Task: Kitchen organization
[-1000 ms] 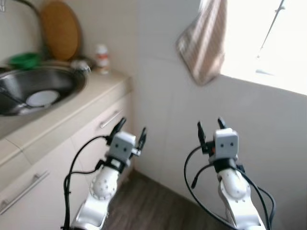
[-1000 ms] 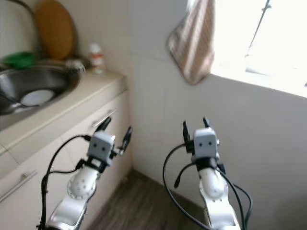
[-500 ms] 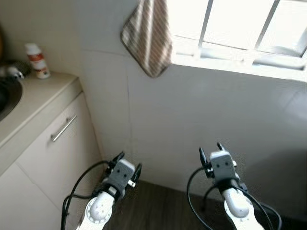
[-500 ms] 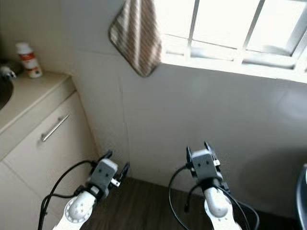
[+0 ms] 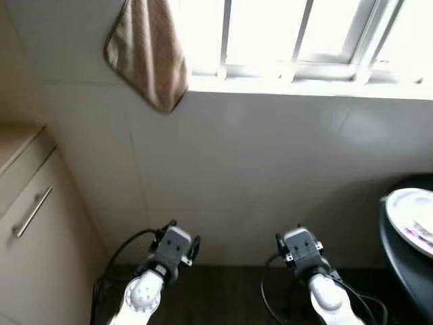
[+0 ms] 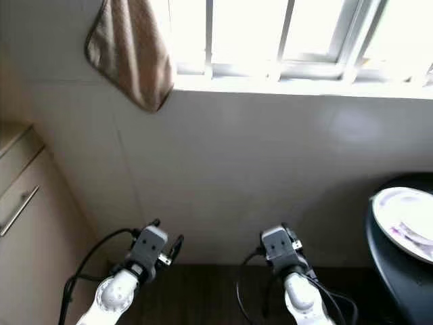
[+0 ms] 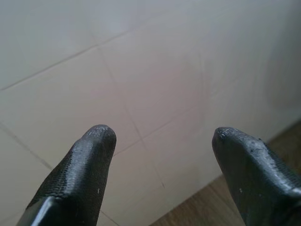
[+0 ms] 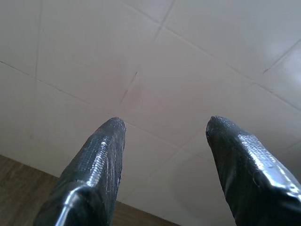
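Nearest, at 7 o'clock in the left eye view, the left gripper [image 5: 181, 237] is held low over the dark wood floor [image 5: 223, 298], its fingers [image 7: 84, 160] spread wide with nothing between them. At 5 o'clock the right gripper [image 5: 298, 238] sits at the same height, jaws also wide and empty; its wrist view looks straight at the tiled wall [image 8: 188, 70]. Both point toward that wall, close ahead. At 3 o'clock a white plate [image 5: 413, 218] lies on a round black table [image 5: 399, 264], well apart from the right gripper. At 9 o'clock stands a beige cabinet [image 5: 27, 271] with a metal handle [image 5: 31, 211]. Farther up, at 11 o'clock, a brown cloth [image 5: 149, 54] hangs on the wall beside the bright window [image 5: 304, 34] at 12 o'clock.
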Controlling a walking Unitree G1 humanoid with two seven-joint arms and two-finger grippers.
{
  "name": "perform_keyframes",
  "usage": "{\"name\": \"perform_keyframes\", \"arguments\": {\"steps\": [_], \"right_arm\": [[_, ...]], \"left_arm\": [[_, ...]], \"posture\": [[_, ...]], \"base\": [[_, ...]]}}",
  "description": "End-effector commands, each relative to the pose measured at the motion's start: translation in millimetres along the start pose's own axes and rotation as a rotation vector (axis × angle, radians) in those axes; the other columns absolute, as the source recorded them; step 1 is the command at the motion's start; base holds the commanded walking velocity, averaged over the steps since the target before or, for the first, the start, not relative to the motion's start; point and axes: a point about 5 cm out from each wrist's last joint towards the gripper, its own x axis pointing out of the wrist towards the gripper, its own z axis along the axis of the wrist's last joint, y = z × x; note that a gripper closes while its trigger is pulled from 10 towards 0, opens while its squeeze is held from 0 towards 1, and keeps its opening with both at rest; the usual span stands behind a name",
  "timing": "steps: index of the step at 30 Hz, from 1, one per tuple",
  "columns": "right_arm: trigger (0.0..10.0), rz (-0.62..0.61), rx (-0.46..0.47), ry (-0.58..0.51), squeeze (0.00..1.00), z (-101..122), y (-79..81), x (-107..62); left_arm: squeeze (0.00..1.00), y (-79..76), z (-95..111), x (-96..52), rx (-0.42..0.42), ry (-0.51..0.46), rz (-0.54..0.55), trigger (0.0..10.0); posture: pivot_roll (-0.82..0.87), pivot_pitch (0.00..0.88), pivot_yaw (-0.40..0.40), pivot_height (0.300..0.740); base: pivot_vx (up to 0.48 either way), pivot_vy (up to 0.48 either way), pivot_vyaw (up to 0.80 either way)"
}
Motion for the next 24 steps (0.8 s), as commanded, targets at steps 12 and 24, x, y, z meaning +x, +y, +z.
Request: {"name": "perform_keyframes", "arguments": {"steps": [12,24], "right_arm": [[10.0,0.033,-0.049,0.041,0.00,-8.3,-2.8,1.3],[10.0,0.031,-0.061,0.030,0.00,-7.0,-2.4,3.0]], "left_arm": [[0.00,-4.0,1.3,5.6,-0.024,0.000,0.007,10.0],[0.00,-3.8,0.7,7.8,-0.027,0.001,0.011,10.0]], "posture": [[0.05,0.000,-0.024,0.740],[0.05,0.000,-0.023,0.740]], "base": [[0.000,0.000,-0.12],[0.000,-0.156,0.00]]}}
